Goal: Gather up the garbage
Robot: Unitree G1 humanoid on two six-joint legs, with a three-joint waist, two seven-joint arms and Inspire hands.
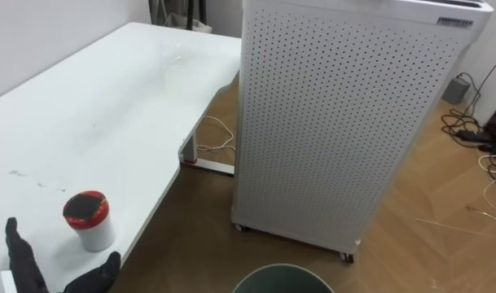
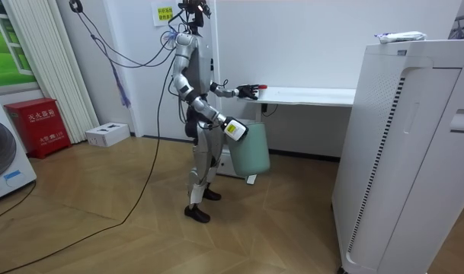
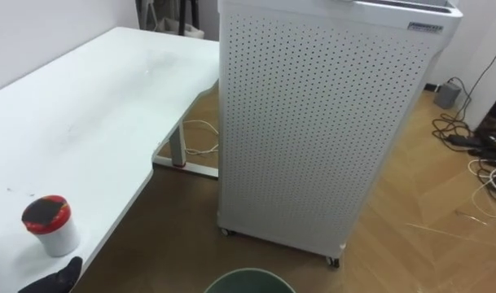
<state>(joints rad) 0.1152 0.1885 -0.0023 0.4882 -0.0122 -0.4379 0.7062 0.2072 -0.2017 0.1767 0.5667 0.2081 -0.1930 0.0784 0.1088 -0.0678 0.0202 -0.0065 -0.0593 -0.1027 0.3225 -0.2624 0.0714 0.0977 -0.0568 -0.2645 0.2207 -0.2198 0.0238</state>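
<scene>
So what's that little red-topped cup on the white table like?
The cup is small, with a plain white body, maybe paper, and a red-rimmed lid with a dark centre. It stands upright near the edge of the white table, just beyond the open left hand, which does not seem to touch it.

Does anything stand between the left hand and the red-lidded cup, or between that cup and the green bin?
Nothing visible does. The left hand is open over the white table right beside the cup, with bare tabletop between them. The green bin is low beyond the table's edge, with open air between.
</scene>
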